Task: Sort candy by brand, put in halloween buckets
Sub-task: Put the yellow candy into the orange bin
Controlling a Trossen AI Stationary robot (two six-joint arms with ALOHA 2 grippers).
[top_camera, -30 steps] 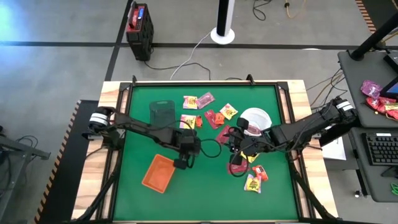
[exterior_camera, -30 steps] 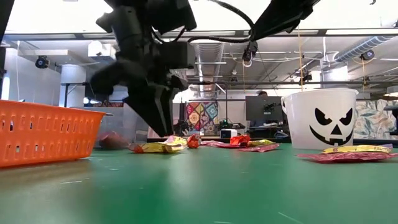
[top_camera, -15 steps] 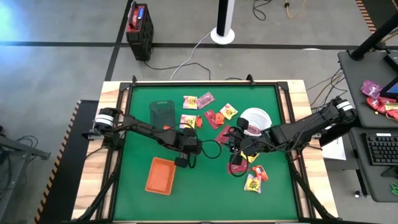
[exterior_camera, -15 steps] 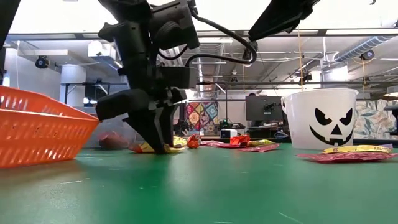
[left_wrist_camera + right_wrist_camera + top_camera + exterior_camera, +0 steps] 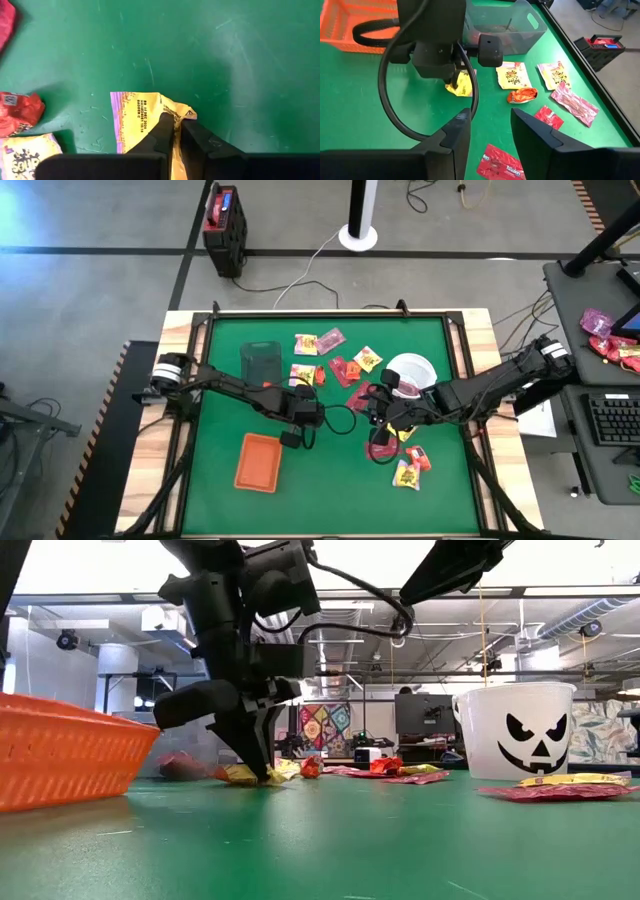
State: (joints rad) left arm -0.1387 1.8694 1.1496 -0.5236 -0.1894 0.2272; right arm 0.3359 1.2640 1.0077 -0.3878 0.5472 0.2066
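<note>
My left gripper [image 5: 173, 131] is shut on a yellow candy packet [image 5: 142, 112] that lies on the green mat near the table's middle, also seen as the yellow packet [image 5: 462, 86] under the left gripper [image 5: 262, 770]. My right gripper [image 5: 490, 130] hangs open above the mat beside the white bucket [image 5: 410, 372], with nothing between its fingers. The orange tray [image 5: 258, 462] rests flat at the near left. The dark tub [image 5: 261, 362] stands on its base at the far left. My left gripper pinches the yellow packet's crumpled edge [image 5: 176, 114] between its two fingertips [image 5: 165, 125]. The fingers come steeply from above. The packet lies on the mat, its printed part spread beside the fingers.
Loose yellow, pink and red packets [image 5: 340, 360] lie between the tub and the white bucket. More packets [image 5: 408, 468] and a red one [image 5: 501, 164] lie near my right gripper. A red-and-black box [image 5: 224, 220] stands on the floor beyond the table.
My left gripper has sunk onto the yellow packet and shut on its edge. The orange tray has turned a little on the mat.
</note>
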